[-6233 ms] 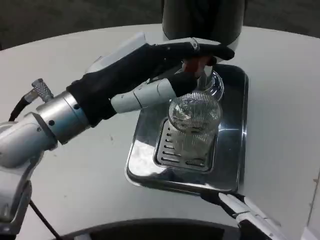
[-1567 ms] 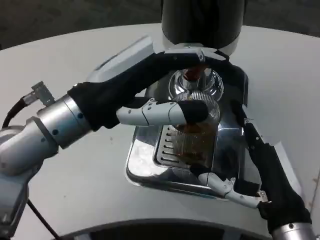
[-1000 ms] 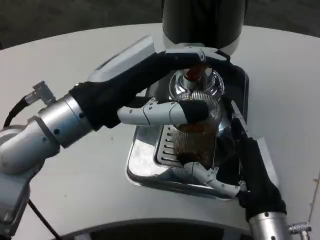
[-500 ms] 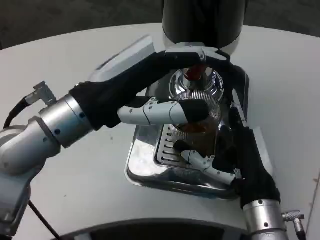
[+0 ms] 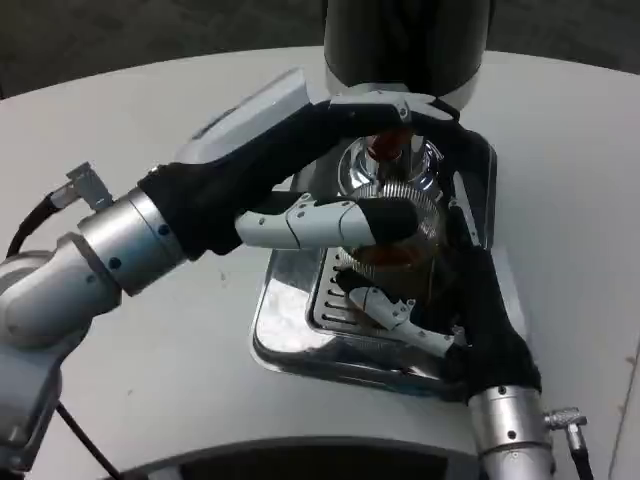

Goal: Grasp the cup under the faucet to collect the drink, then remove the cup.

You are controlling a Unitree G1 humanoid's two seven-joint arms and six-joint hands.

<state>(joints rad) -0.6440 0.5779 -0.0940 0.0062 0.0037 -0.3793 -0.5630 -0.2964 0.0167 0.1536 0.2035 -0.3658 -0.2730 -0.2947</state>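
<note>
A ribbed glass cup (image 5: 398, 256) with brown drink in it stands on the steel drip tray (image 5: 283, 318), right under the faucet (image 5: 384, 148) of the dark dispenser (image 5: 405, 40). My left hand (image 5: 285, 150) reaches in from the left. Its fingers (image 5: 395, 104) rest on top of the faucet lever and its thumb lies across the cup's upper front. My right hand (image 5: 482, 315) reaches in from the near edge and is open around the cup. The right thumb crosses the cup's lower front, while the other fingers run up the cup's right side.
The tray has a slotted grate (image 5: 330, 300) under the cup. The round white table (image 5: 150, 330) spreads left and right of the tray. My left forearm (image 5: 100, 260) crosses the table's left side.
The cup has filled with brown drink. My right hand has moved in from the near edge and come around the cup, its fingers still spread. The left hand has stayed on the faucet.
</note>
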